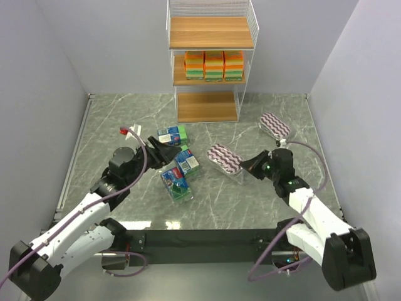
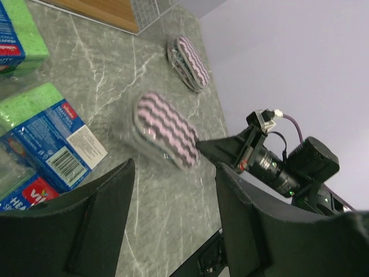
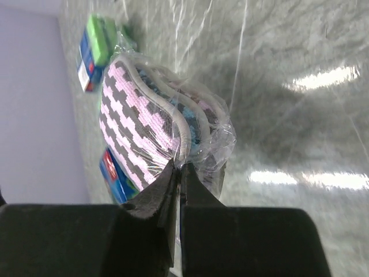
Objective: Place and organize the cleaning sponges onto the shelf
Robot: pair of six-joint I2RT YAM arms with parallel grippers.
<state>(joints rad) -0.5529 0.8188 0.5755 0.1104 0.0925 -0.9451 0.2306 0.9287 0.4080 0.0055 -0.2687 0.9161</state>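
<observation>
The shelf (image 1: 212,59) stands at the back, with three orange sponge blocks (image 1: 213,65) on its middle board. Three blue-green packs (image 1: 187,162) lie on the table left of centre. One purple-white striped pad pack (image 1: 223,158) is held up above mid-table and another (image 1: 275,125) lies at the right. My right gripper (image 1: 246,165) is shut on the clear wrapper at the edge of the raised striped pack (image 3: 144,115), its fingertips (image 3: 173,173) pinching the plastic. My left gripper (image 1: 168,150) is open and empty, hovering among the blue-green packs (image 2: 52,144) and facing the striped pack (image 2: 164,127).
White walls enclose the grey marbled table (image 1: 125,119) on three sides. A small red and white part sits on my left arm. The shelf's top and bottom boards are bare. The right arm's wrist camera (image 2: 277,164) shows close beyond my left fingers.
</observation>
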